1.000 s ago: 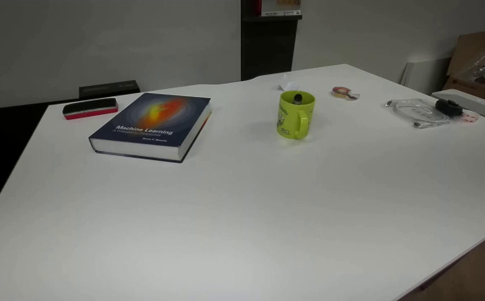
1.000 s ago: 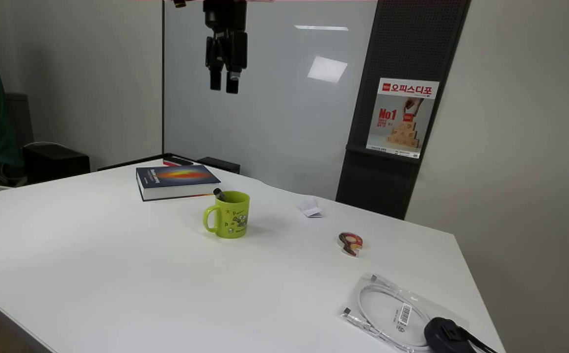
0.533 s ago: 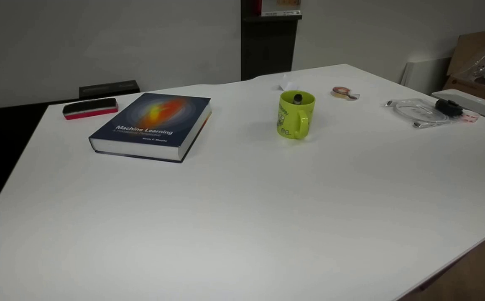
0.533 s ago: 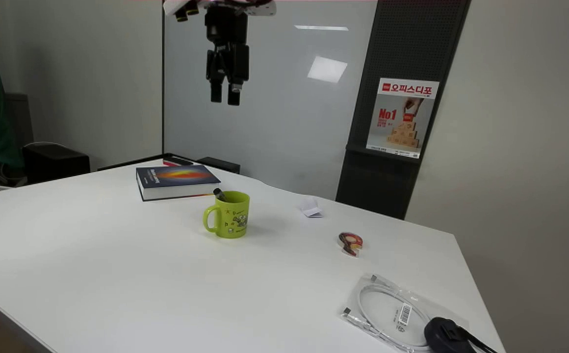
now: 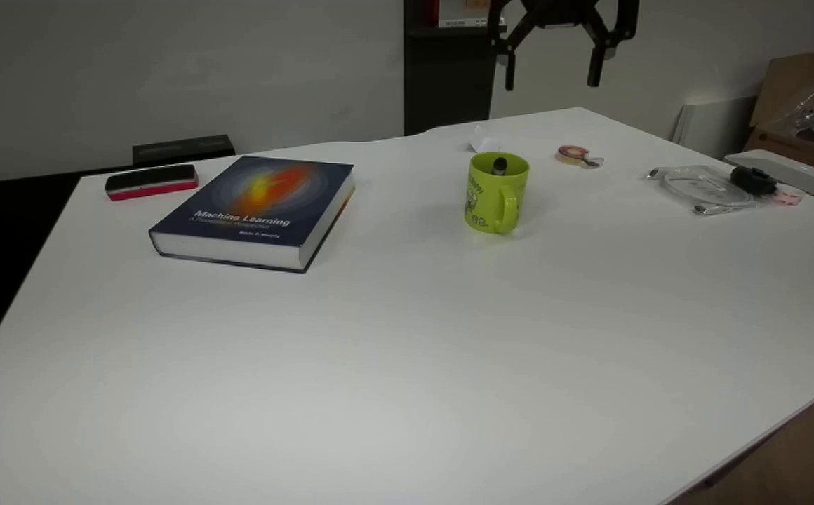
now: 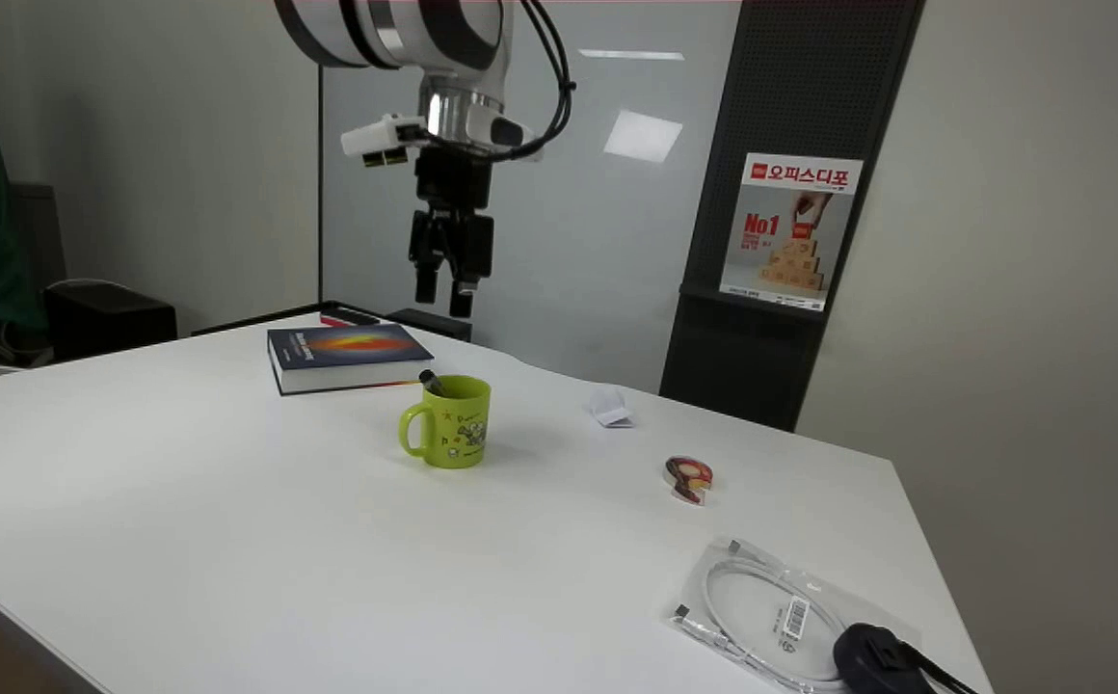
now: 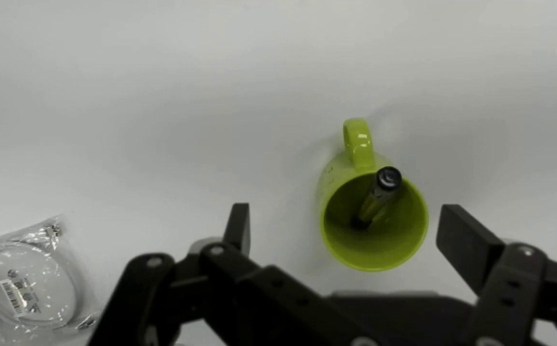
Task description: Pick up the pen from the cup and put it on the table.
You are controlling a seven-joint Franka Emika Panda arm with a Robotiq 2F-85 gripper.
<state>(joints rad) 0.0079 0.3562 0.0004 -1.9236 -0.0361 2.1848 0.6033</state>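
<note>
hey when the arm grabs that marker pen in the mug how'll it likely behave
The marker pen is probably stiff: its barrel looks straight. It may roll on the table, since its end is round. It leans toward the handle side of the green mug, so it could swing or scrape the rim when lifted.

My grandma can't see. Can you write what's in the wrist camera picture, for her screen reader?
A lime-green cup seen from above holds a dark pen, standing tilted inside. The robot's black claw shows along the bottom, open, the cup appearing between its fingers in this view. A bagged cable is at lower left on a white table.
</note>
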